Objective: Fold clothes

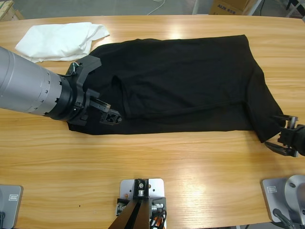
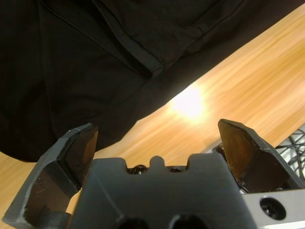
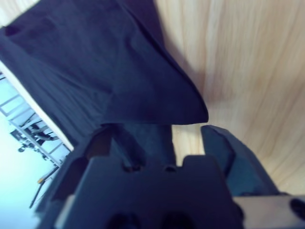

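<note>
While the black T-shirt (image 1: 190, 81) is lying spread on the worktop (image 1: 190, 162), the left gripper (image 1: 108, 113) is hovering released at its edge, and the right gripper (image 1: 286, 138), jaws parted, is having the shirt's corner between them.

Count of what lies on and around the table

There is one black T-shirt (image 1: 186, 86) and one white garment (image 1: 59, 40), so two pieces of clothing in all, both on one wooden table (image 1: 190, 162). Two arms show, each ending in one two-jawed gripper: the left gripper (image 1: 102, 107) and the right gripper (image 1: 285, 136). One cardboard box (image 1: 228, 6) stands beyond the table's far edge.
</note>
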